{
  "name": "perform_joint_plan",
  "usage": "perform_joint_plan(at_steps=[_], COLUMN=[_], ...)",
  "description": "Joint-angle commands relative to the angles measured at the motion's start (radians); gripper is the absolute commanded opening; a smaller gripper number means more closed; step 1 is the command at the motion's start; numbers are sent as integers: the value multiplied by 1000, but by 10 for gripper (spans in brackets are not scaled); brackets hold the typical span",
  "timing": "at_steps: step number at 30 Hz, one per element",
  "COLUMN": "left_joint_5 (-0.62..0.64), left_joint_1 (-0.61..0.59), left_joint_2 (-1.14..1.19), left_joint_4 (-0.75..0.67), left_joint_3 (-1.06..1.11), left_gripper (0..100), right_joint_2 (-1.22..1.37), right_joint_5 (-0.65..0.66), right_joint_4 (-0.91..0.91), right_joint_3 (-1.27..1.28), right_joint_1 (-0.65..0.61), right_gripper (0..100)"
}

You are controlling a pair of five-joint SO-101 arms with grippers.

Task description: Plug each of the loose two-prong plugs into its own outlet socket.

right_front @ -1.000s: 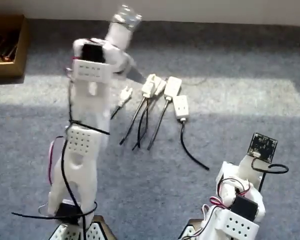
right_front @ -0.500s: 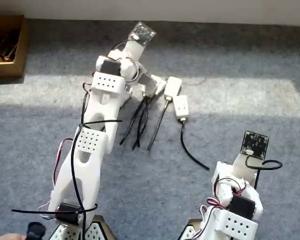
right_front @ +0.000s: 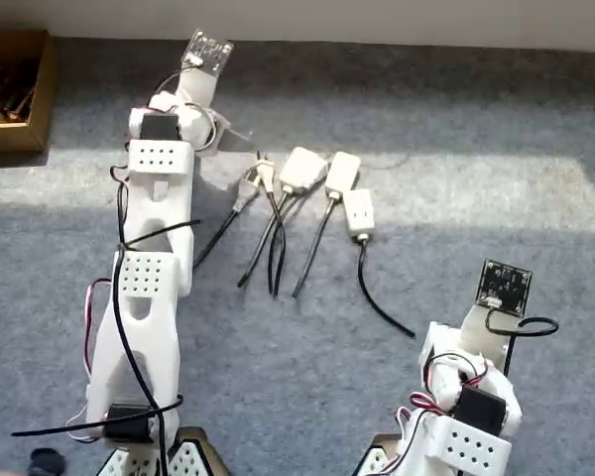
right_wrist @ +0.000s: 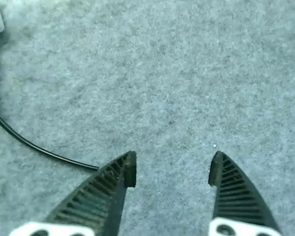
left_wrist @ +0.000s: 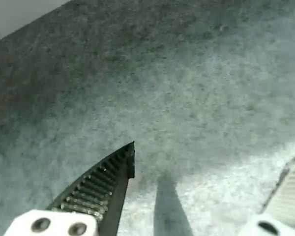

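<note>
Loose two-prong plug [right_front: 246,188] lies upper centre of the high view, long axis diagonal, cord trailing lower left. 3 outlet sockets [right_front: 299,169] sit just right of it. Your left gripper [left_wrist: 213,157], wide open and empty, hangs just above-left of the plug, the nearer arm. Right gripper [right_wrist: 173,162], open and empty, is well apart at lower right. You have open carpet [right_front: 456,119] around.

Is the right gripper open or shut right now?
Open. In the right wrist view the right gripper has its jaws standing well apart over the carpet, with nothing held between them.
</note>
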Motion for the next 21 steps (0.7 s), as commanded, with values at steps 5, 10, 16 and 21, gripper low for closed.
perform_joint_plan(at_steps=[5, 10, 16, 21], left_joint_5=[6, 6, 2, 2], left_joint_1=[211, 259, 236, 193], left_joint_2=[-50, -50, -48, -48], left_joint_4=[44, 48, 44, 25], left_joint_3=[-19, -18, 25, 35], left_gripper=[436, 436, 436, 436], right_joint_2=[-8, -8, -8, -8], right_joint_5=[12, 12, 12, 12], right_joint_4=[4, 4, 5, 5], right_joint_3=[-54, -54, -54, -54], right_joint_1=[-10, -10, -10, -10], right_gripper=[235, 235, 235, 235])
